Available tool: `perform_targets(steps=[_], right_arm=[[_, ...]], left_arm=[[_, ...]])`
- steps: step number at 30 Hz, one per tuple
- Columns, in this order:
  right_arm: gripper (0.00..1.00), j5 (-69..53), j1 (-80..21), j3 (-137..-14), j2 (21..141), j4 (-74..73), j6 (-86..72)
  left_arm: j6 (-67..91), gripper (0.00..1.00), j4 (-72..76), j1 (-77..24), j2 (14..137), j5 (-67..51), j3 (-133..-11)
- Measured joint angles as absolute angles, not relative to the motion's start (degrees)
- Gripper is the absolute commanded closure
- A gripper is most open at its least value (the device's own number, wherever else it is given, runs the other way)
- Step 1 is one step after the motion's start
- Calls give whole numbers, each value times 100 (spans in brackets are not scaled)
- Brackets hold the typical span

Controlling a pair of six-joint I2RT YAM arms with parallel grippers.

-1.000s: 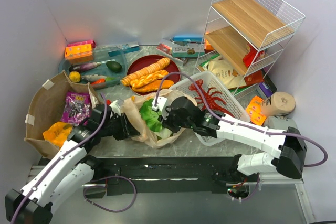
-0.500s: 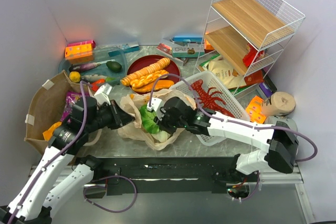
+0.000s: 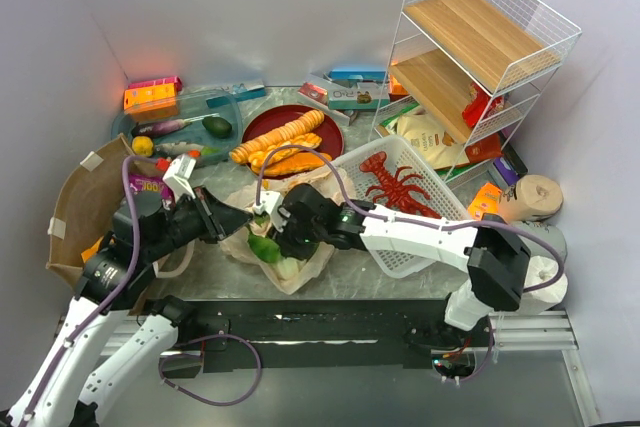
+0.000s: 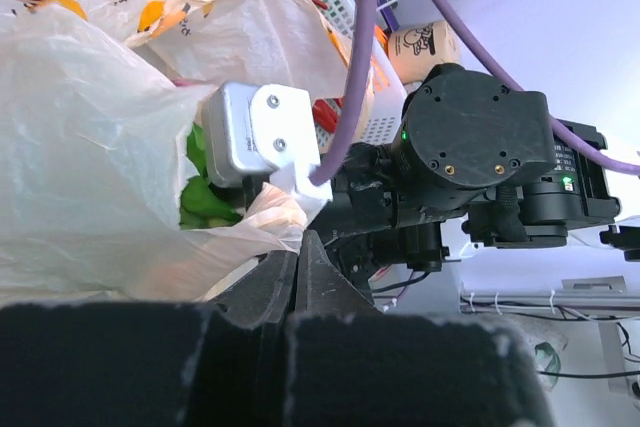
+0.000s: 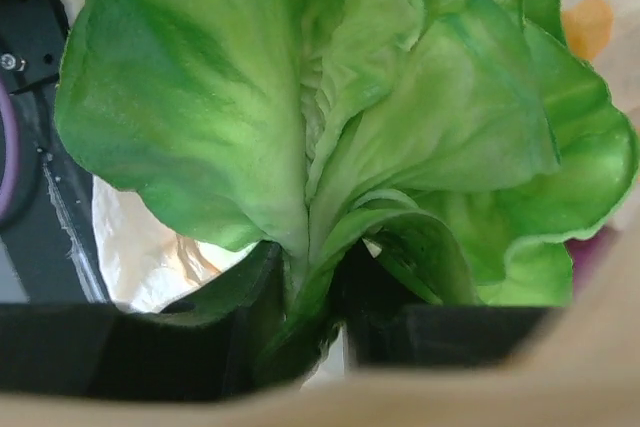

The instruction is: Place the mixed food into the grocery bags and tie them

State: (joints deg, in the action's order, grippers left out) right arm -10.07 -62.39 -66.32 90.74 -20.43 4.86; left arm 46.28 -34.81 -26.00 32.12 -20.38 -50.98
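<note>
white walls box in a crowded tabletop, where the tan plastic bag (image 3: 300, 272) lies between the two arms, just beside the white basket (image 3: 425, 242). the left gripper (image 4: 297, 265) has its fingers pressed together on the bag's rim, pinching the thin film. the right gripper (image 5: 305, 322) is clamped on the base of the lettuce (image 5: 330, 117), which sits in the bag's mouth. to do this well, i judge the left should hold the rim taut and high while the right lowers the lettuce deep before letting go, so the leaves don't snag the film.
</note>
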Motion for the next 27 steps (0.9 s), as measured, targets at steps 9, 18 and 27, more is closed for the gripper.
perform_targets(steps=[9, 18, 27], right_arm=[[4, -978, -6208, -6493, 8204, -2305, 390], [5, -775, -6208, -6554, 6252, -2823, -377], [12, 779, -5843, -6458, 5688, -4333, -2342]], left_arm=[[4794, 99, -3361, -2596, 3092, -1514, -4681], [4783, 99, -3301, -2596, 3304, -1072, -4696], [4781, 99, -3197, -2596, 3328, -1070, -4696]])
